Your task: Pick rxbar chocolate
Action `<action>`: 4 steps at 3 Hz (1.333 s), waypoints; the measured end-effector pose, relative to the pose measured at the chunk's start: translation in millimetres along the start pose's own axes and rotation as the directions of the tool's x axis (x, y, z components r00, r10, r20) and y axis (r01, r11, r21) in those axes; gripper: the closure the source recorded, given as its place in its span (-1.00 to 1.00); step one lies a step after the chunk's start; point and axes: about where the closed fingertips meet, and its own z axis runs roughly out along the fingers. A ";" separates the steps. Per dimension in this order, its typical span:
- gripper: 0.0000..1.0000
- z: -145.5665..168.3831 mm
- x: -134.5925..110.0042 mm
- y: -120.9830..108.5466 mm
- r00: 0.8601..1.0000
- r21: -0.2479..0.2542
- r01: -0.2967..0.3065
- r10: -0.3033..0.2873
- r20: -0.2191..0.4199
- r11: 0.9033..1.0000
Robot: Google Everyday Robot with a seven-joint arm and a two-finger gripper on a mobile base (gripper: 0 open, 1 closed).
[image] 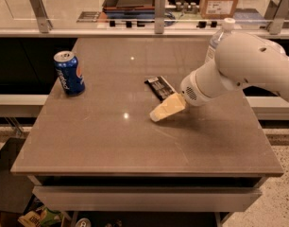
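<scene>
The rxbar chocolate (159,87) is a small flat dark bar with pale print, lying on the brown table (111,141) near its middle. My gripper (158,115) is at the end of the white arm that reaches in from the right. Its pale yellow tip hangs just in front of the bar's near end, low over the table. The gripper's tip covers the bar's near right corner.
A blue soda can (69,73) stands upright at the table's left. A clear water bottle (219,36) stands at the back right, partly behind the arm. A glass rail with metal posts (159,6) runs behind the table.
</scene>
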 end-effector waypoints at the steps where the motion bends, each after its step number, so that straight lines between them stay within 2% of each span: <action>1: -1.00 -0.3 -0.3 0.0 1.000 0.000 0.000 0.000 0.000 1.000; 3: -1.00 5.5 -8.9 1.5 1.000 -0.008 -0.020 0.020 -0.003 1.000; 4: -1.00 11.2 -25.4 2.6 1.000 0.001 -0.025 0.025 0.004 1.000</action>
